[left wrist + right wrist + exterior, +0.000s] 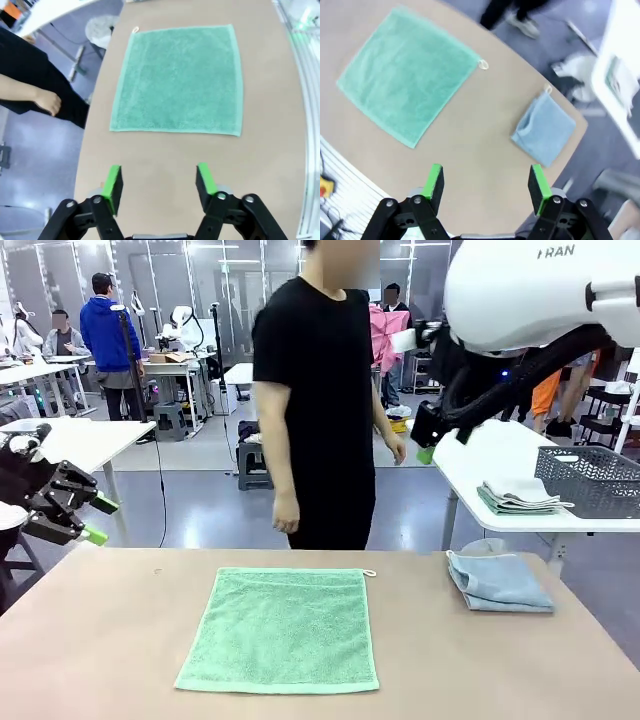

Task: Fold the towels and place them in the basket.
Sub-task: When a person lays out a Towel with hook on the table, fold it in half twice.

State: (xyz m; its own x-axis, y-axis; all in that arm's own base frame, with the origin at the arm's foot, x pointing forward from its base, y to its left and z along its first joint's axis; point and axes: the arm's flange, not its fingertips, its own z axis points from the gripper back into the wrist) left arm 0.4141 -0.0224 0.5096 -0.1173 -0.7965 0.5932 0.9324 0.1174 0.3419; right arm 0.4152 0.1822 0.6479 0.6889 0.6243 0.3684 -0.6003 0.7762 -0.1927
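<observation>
A mint green towel (278,628) (180,80) (407,70) lies spread flat in the middle of the table. A light blue-grey towel (497,581) (543,131) lies folded near the table's right edge. The dark grey mesh basket (590,480) stands on a white side table at the far right. My left gripper (100,521) (158,177) hovers open and holds nothing, above the table's left edge and short of the green towel. High at the upper right, my right gripper (428,445) (486,180) is open with nothing in it, well above both towels.
A person (320,390) stands at the far edge, arms hanging, one hand (47,102) beside the table. Folded cloths (515,497) lie on the white side table (480,455) next to the basket. Bare tabletop surrounds the towels.
</observation>
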